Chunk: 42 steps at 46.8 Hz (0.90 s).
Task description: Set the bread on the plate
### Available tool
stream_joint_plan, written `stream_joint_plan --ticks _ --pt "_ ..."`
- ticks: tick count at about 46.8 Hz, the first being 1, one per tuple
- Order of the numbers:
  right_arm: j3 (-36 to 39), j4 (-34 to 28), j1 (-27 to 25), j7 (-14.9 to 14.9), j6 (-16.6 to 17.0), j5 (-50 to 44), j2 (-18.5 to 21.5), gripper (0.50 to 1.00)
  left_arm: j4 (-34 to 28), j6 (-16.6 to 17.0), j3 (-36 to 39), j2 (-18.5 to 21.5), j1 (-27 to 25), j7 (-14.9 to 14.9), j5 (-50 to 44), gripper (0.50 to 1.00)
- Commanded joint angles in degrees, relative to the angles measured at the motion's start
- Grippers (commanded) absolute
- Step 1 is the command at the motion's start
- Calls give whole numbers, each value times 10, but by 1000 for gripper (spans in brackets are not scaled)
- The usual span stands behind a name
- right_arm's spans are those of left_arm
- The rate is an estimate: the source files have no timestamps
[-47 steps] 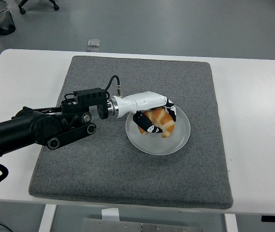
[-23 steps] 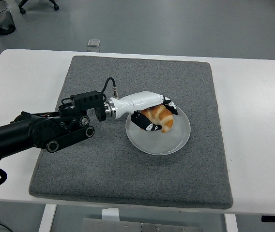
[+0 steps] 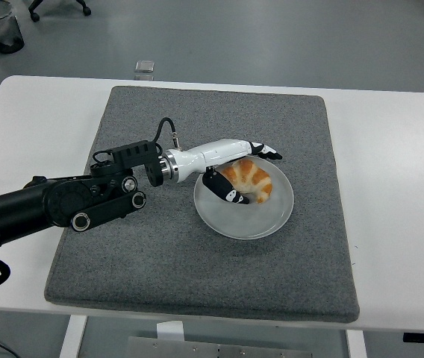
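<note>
Your left robot hand (image 3: 236, 170), fingers spread wide w/ nothing gripped, flanks the bread (image 3: 248, 180) lying on the plate (image 3: 231, 221) mid-mat (image 3: 197, 261); bare desk (image 3: 391, 186) to the right, toward its edge.

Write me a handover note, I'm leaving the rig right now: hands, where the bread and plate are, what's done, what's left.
Left hand: over the plate, fingers spread around the croissant, apparently no longer gripping it.
Right hand: not in view.
Croissant: lying on the grey plate, which sits on the grey mat.
Done: bread is on the plate.
Left: draw the left hand clear without nudging the croissant.
</note>
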Motion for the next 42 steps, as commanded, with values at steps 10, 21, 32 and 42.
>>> stream_joint_plan --ticks 10,21,32,42 --pt "0 0 0 0 0 0 0 938 2 -24 -4 23 -52 0 -151 966" --pt "0 0 0 0 0 0 0 938 3 -29 -7 63 -92 0 -264 986" --pt "0 0 0 0 1 0 0 938 4 -70 -49 119 -95 0 -393 988" --pt "0 0 0 0 0 0 0 938 5 -98 -67 183 -93 0 -503 988"
